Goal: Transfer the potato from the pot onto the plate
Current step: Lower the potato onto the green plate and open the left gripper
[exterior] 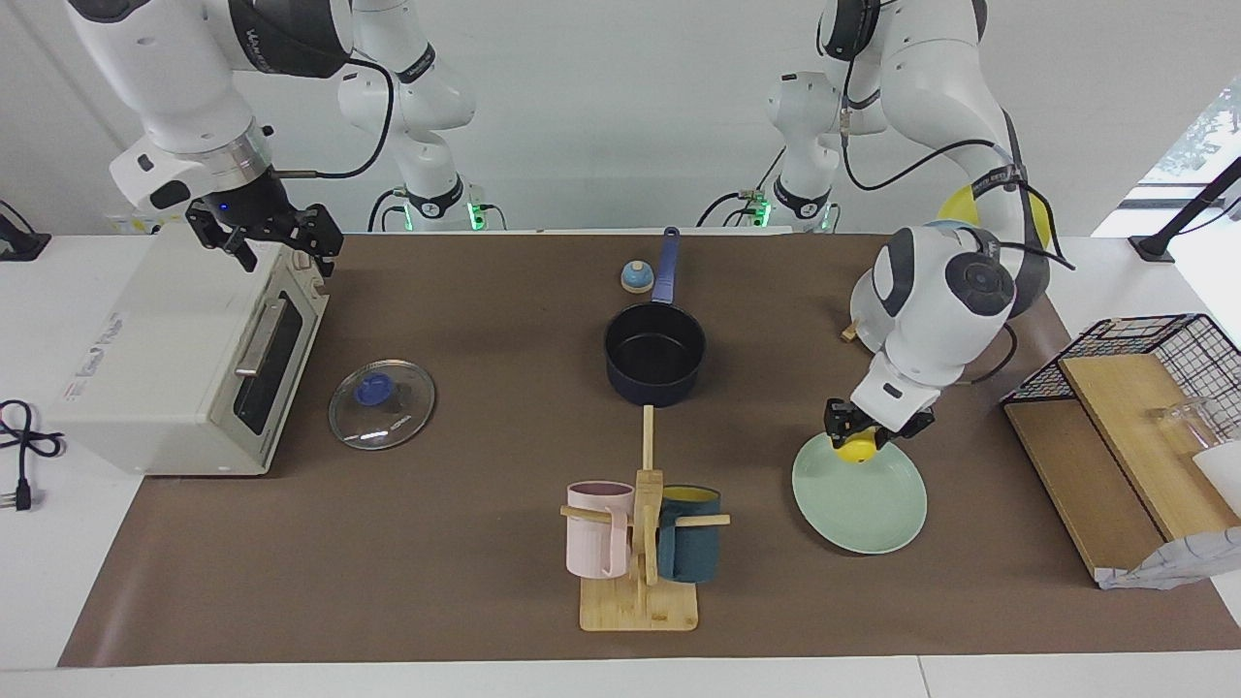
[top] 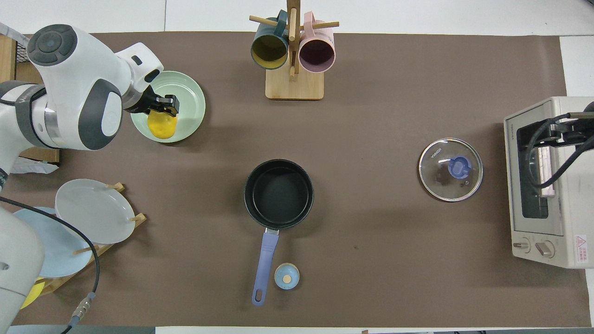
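Observation:
The yellow potato (exterior: 857,450) (top: 162,126) sits between the fingers of my left gripper (exterior: 859,442) (top: 162,118), which is shut on it, low over the rim of the mint-green plate (exterior: 863,509) (top: 191,98) on the side nearer to the robots. I cannot tell if the potato touches the plate. The dark navy pot (exterior: 655,355) (top: 279,195) stands empty mid-table, its blue handle pointing toward the robots. My right gripper (exterior: 279,248) (top: 557,134) waits open over the toaster oven.
A toaster oven (exterior: 165,359) (top: 547,241) stands at the right arm's end, a glass lid (exterior: 381,403) (top: 450,169) beside it. A mug rack (exterior: 640,543) (top: 292,69) stands farther out than the pot. A small blue knob (exterior: 636,277) (top: 287,275) lies by the handle. Grey and blue plates (top: 88,211) stand in a rack.

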Motion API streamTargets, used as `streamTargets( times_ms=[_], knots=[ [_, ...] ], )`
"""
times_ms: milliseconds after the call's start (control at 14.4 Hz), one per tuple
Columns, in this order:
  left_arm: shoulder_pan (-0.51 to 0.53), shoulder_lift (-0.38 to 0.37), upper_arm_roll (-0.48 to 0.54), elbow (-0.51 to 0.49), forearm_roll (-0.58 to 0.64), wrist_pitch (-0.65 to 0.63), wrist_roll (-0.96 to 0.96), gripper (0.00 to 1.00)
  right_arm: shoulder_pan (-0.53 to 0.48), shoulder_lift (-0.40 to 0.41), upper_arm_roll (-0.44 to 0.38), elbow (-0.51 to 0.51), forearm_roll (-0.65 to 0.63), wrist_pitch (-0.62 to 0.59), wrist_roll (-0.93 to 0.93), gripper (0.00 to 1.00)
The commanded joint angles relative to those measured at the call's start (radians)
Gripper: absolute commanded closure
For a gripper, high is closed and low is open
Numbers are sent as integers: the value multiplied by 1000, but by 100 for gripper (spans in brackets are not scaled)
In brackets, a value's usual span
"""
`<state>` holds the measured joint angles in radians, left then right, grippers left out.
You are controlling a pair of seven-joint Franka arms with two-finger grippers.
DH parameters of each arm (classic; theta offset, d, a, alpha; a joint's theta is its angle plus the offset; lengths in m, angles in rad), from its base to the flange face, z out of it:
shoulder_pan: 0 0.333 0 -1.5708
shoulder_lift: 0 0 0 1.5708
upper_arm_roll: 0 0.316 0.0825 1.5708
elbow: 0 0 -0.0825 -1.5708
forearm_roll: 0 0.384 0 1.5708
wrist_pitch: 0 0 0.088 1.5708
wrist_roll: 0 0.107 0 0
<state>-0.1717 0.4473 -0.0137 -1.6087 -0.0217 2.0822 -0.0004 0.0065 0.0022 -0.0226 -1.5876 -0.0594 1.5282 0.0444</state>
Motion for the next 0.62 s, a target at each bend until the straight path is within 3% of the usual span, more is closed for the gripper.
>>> streamTargets(
  times_ms=[0, 555],
  knots=[
    [14, 36, -8, 23, 22, 39, 54, 100, -8, -1, 6, 0, 18, 6, 8, 0],
    [15, 51, -6, -25, 23, 122, 65, 100, -10, -1, 3, 0, 58, 7, 6, 0]
  ],
)
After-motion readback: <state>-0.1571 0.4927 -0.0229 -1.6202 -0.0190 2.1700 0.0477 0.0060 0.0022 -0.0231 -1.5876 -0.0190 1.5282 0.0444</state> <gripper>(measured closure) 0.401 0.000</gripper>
